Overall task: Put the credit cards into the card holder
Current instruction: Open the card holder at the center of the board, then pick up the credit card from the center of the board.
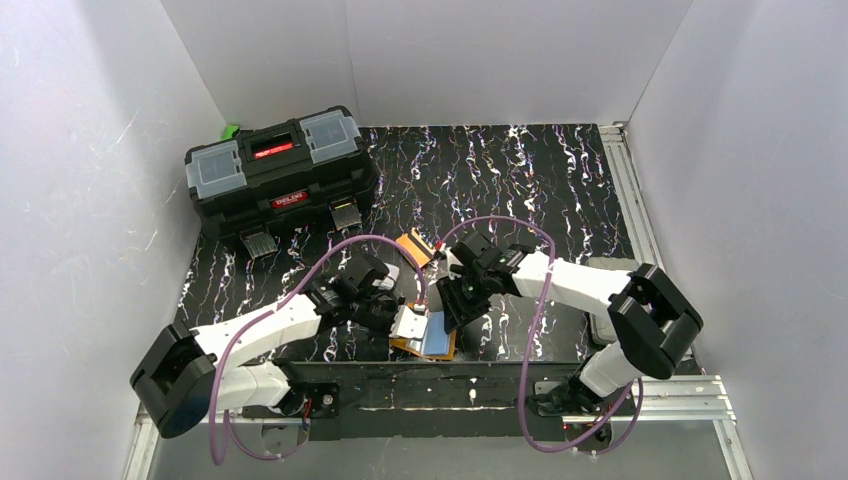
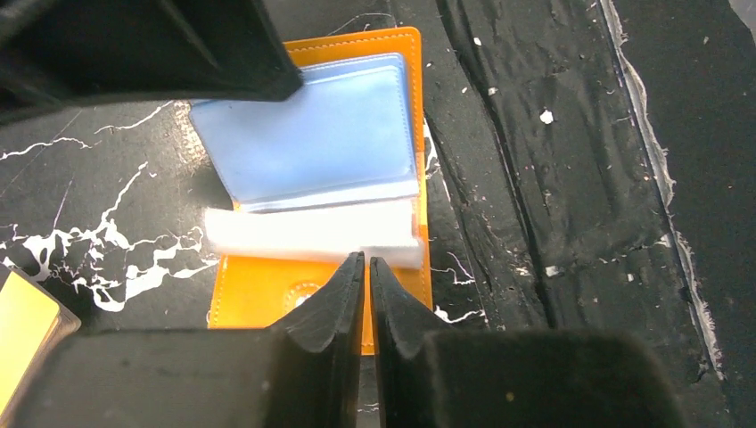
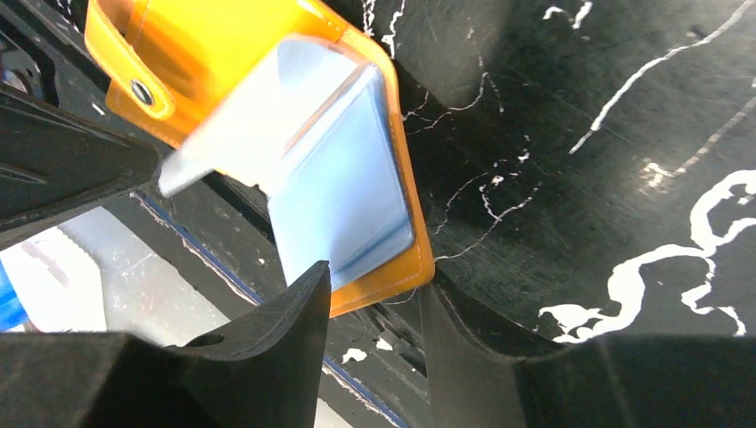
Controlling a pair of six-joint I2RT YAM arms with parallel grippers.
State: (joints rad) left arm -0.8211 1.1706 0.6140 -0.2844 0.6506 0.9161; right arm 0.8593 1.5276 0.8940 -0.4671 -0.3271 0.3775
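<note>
The orange card holder (image 1: 432,345) lies open near the table's front edge, its bluish sleeves (image 2: 312,134) facing up. A white credit card (image 2: 312,234) sits tilted with one end in a sleeve; it also shows in the right wrist view (image 3: 241,134). My left gripper (image 2: 367,260) is shut, its tips against the card's free edge. My right gripper (image 3: 374,281) is open, straddling the card holder's corner (image 3: 406,272), one finger over the sleeve. An orange credit card lies behind the grippers.
A big black toolbox (image 1: 280,175) stands at the back left with a small green thing (image 1: 231,130) behind it. A yellow-orange card (image 2: 22,330) lies behind the card holder. White walls close in three sides. The table's front edge (image 3: 178,267) runs right beside the card holder.
</note>
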